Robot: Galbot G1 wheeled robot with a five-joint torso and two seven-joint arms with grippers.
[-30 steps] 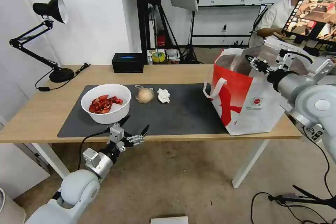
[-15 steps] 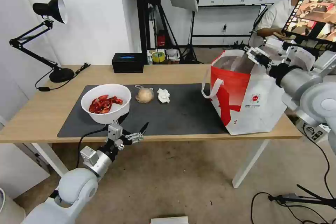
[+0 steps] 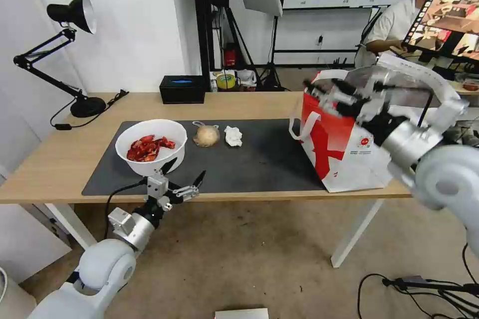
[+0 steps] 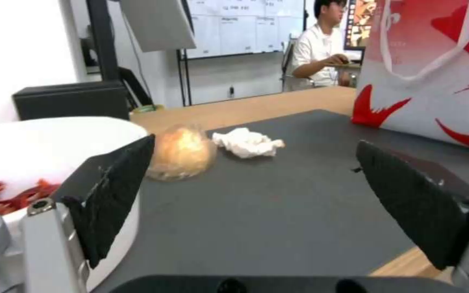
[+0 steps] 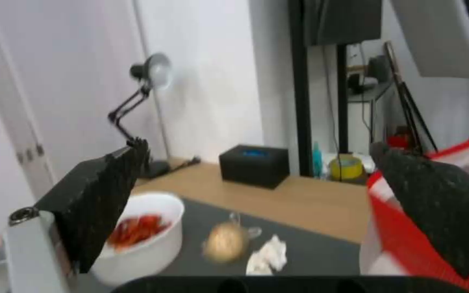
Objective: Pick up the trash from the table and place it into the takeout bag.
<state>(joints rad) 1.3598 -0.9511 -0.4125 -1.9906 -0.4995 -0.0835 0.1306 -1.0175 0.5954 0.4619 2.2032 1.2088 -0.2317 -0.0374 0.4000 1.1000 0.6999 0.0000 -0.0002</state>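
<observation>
Well, here is how it stands, reckoned from the white bowl.

Left jaws: the left gripper (image 3: 183, 175) hangs spread wide with nothing in it, just in front of the white bowl (image 3: 151, 146), low at the near edge of the surface (image 3: 249, 104); one of its fingers (image 4: 114, 195) sits close against the bowl's wall.

Right jaws: the right gripper (image 3: 327, 97) is spread wide and empty too, up in the air far across from the bowl, at the near top corner of the takeout bag (image 3: 349, 147).

Bowl: on the dark mat (image 3: 264, 159), holding red crayfish shells. I would judge it stiff and light but top-heavy with loose scraps; take it by the rim and keep it level, or the shells spill.

Knotted bag (image 3: 206, 135): just beside the bowl, towards the takeout bag. It looks soft and slippery; pinch the knot or the gathered film rather than the lump.

Tissue (image 3: 233, 136): just past the knotted bag, further from the bowl. Feather-light and crushable, so any pinch on its bulk should do.

Takeout bag: well apart from the bowl, upright with its mouth open at the far end of the mat. Its walls look floppy and may give if knocked.
</observation>
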